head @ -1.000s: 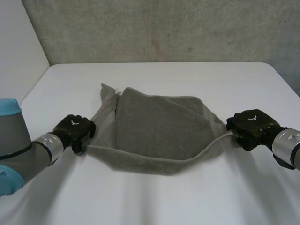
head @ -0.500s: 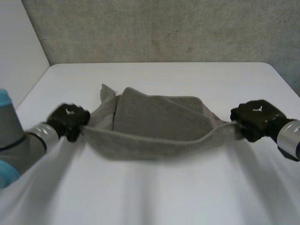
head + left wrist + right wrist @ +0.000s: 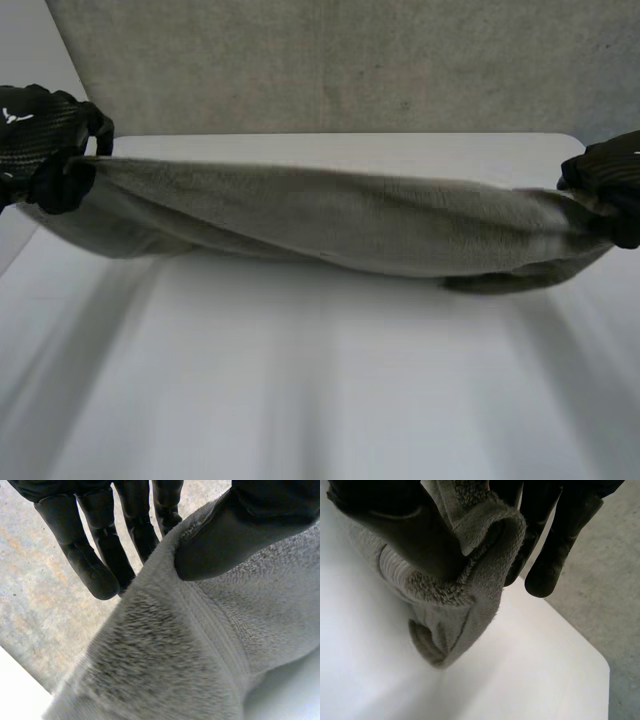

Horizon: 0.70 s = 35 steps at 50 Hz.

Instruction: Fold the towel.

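"Grey terry-cloth towel [image 3: 330, 225]: where do you have it?" my colleague asks.

"Up in the air above the white table [image 3: 320, 400], strung out long between my two hands," I answer. "At one end my left hand [image 3: 40, 135] pinches an edge. In its wrist view the thumb [image 3: 235, 535] presses the cloth against the straight fingers [image 3: 95, 555] behind it. The middle sags a little and is bunched in long folds. At the other end my right hand [image 3: 610, 180] has the cloth gathered between its thumb and its fingers, gripped tight, with a loose tail drooping below."

"Why hold it so high and so wide?"

"I judge it is to pull the wrinkles out and let the cloth hang by its own weight. Then I can lay it down flat or drop one half over the other. A grip at each end holds the top edge straight. The tail under the right hand hangs near the table, and I cannot tell whether it touches."

"What do you count?"

"One towel, one table, and two hands, both closed on the towel. I see no neat fold in it yet, so I reckon the folding proper is ahead of me."
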Each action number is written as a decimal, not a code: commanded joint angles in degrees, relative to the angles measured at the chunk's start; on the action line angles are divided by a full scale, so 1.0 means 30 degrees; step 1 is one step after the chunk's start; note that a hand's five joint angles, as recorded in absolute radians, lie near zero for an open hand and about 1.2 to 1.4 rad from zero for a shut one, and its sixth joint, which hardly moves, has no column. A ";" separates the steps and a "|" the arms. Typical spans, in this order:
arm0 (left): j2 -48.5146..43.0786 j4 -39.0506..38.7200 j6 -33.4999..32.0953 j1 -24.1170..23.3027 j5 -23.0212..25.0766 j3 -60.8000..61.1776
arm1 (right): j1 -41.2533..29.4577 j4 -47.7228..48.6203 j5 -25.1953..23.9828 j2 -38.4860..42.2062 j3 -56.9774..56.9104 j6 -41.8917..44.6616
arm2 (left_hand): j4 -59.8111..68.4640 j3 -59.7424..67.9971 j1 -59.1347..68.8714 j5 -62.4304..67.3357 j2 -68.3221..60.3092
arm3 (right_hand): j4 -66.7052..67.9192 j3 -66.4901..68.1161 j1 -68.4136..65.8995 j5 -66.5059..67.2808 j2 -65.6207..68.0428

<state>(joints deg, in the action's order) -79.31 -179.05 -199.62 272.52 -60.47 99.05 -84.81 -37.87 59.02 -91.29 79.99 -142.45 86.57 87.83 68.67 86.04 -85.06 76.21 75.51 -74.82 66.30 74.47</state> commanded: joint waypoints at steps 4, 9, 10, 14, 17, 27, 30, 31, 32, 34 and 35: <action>-0.6684 0.0327 -0.0197 -0.1711 -0.0408 -0.1631 | -0.3534 -0.0765 0.1094 0.5753 -0.3067 0.2015 | -0.2189 -0.2611 0.3778 -0.5348 0.1685 | 0.1265 0.1498 -0.1725 0.1232 0.1843; -1.0555 0.0618 -0.0285 -0.2710 -0.2043 -0.5841 | -0.5444 -0.0007 0.2793 0.8479 -0.6988 0.1635 | -0.2189 -0.2611 0.3778 -0.5348 0.1685 | 0.1265 0.1498 -0.1725 0.1232 0.1843; -1.1146 0.0852 -0.0315 -0.2916 -0.2746 -0.7626 | -0.5971 0.0722 0.2942 0.8980 -0.8657 0.1460 | -0.2189 -0.2611 0.3778 -0.5348 0.1685 | 0.1265 0.1498 -0.1725 0.1232 0.1843; -1.1386 0.0942 -0.0022 -0.3065 -0.3749 -1.1160 | -0.6826 0.3630 0.2797 0.9337 -1.1486 0.1018 | -0.2189 -0.2611 0.3778 -0.5348 0.1685 | 0.1265 0.1498 -0.1725 0.1232 0.1843; -1.1270 -0.0251 0.0182 -0.3211 -0.4507 -1.4367 | -0.7380 0.8903 0.2739 0.9076 -1.2306 -0.0175 | -0.2189 -0.2611 0.3778 -0.5348 0.1685 | 0.1265 0.1498 -0.1725 0.1232 0.1843; -0.9247 -1.0132 0.4871 -0.3651 -0.4892 -1.4353 | -0.7061 2.1442 0.3032 0.4444 -0.7472 -0.5837 | -0.2189 -0.2611 0.3778 -0.5348 0.1685 | 0.1265 0.1498 -0.1725 0.1232 0.1843; -0.9130 -1.0308 0.5779 -0.3475 -0.4628 -1.3094 | -0.6152 1.8894 0.2768 0.5177 -0.7531 -0.5778 | -0.2189 -0.2611 0.3778 -0.5348 0.1685 | 0.1265 0.1498 -0.1725 0.1232 0.1843; -0.9130 -1.0279 0.5866 -0.3359 -0.4541 -1.2310 | -0.5862 1.7182 0.2565 0.5554 -0.7676 -0.5459 | -0.2189 -0.2611 0.3778 -0.5348 0.1685 | 0.1265 0.1498 -0.1725 0.1232 0.1843; -0.9130 -1.0221 0.5809 -0.3213 -0.4395 -1.1200 | -0.5859 1.5686 0.2389 0.5935 -0.7852 -0.4876 | -0.2189 -0.2611 0.3778 -0.5348 0.1685 | 0.1265 0.1498 -0.1725 0.1232 0.1843; -0.9130 -1.0278 0.5692 -0.3153 -0.4133 -0.9913 | -0.5859 1.4453 0.2126 0.6345 -0.7795 -0.3942 | -0.2189 -0.2611 0.3778 -0.5348 0.1685 | 0.1265 0.1498 -0.1725 0.1232 0.1843; -0.9130 -1.0279 0.5691 -0.3153 -0.4130 -0.9900 | -0.5859 1.4440 0.2124 0.6349 -0.7795 -0.3933 | -0.2189 -0.2611 0.3778 -0.5348 0.1685 | 0.1265 0.1498 -0.1725 0.1232 0.1843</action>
<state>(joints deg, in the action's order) -106.94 -209.87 -183.23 262.13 -74.50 59.93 -104.14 19.85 67.22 -75.90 57.00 -158.97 86.57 88.12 68.67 86.84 -85.54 76.21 76.38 -74.82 66.61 74.47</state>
